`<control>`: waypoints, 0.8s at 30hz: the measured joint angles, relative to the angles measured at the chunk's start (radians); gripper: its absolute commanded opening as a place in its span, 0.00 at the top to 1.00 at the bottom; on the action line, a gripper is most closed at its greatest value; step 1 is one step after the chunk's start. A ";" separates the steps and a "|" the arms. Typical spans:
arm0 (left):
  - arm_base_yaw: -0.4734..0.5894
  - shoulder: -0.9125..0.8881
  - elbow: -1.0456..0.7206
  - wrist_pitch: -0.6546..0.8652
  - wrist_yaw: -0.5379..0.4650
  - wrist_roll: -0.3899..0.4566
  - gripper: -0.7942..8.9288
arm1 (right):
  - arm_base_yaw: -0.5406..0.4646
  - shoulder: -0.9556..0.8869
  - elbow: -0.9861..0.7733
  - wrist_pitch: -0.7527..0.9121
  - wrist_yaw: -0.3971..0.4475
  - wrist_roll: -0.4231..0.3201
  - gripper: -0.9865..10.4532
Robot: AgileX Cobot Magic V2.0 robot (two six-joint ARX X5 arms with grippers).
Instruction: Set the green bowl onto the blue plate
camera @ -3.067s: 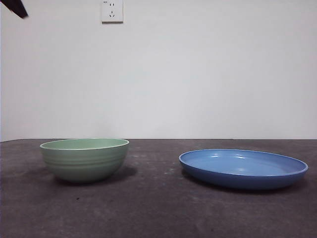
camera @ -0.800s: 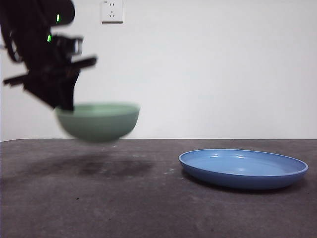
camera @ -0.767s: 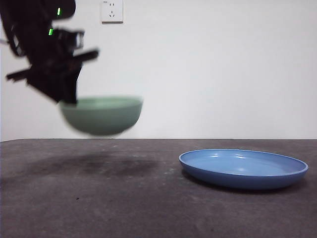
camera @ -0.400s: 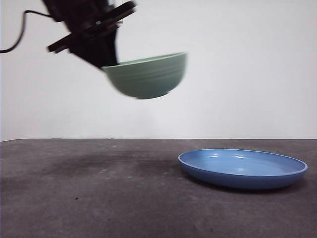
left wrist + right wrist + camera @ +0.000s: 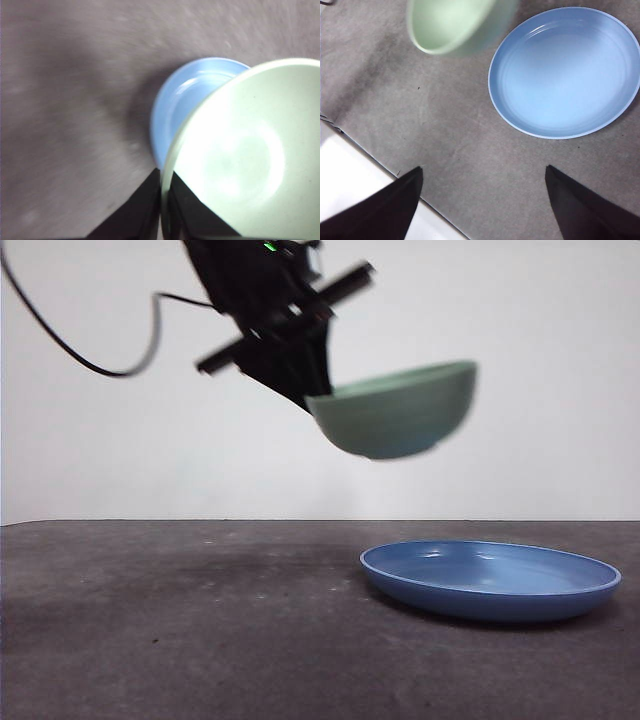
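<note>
In the front view, going from left to right, we first note a black cable [image 5: 95, 360] looping down in the upper left of the frame. It leads to the left gripper [image 5: 305, 390], which enters from the top edge, left of centre, dark and large. Its jaws are clamped on the near rim of the green bowl [image 5: 395, 420]; the left wrist view confirms this, with one jaw inside the rim and one outside. The bowl hangs in the air in the upper centre of the frame, tilted so that its right side sits higher, and its outline is slightly blurred. It is clear of the table [image 5: 180, 630] and touches nothing but the jaws.

Lower right in the front view, we record the blue plate [image 5: 490, 580] resting flat on the table. The bowl is above the plate's left portion, well apart from it.

The right gripper [image 5: 482, 200] is seen only in its own wrist view, jaws spread wide and holding nothing, above the table with the plate and bowl beyond it.
</note>
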 measured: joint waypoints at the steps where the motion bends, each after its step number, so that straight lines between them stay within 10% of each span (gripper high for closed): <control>1: -0.010 0.028 0.023 -0.006 0.000 0.000 0.90 | 0.000 0.000 0.000 0.000 0.000 0.000 0.57; 24: -0.080 0.392 0.231 0.006 -0.001 -0.003 0.90 | 0.000 -0.002 0.000 -0.004 0.024 0.000 0.57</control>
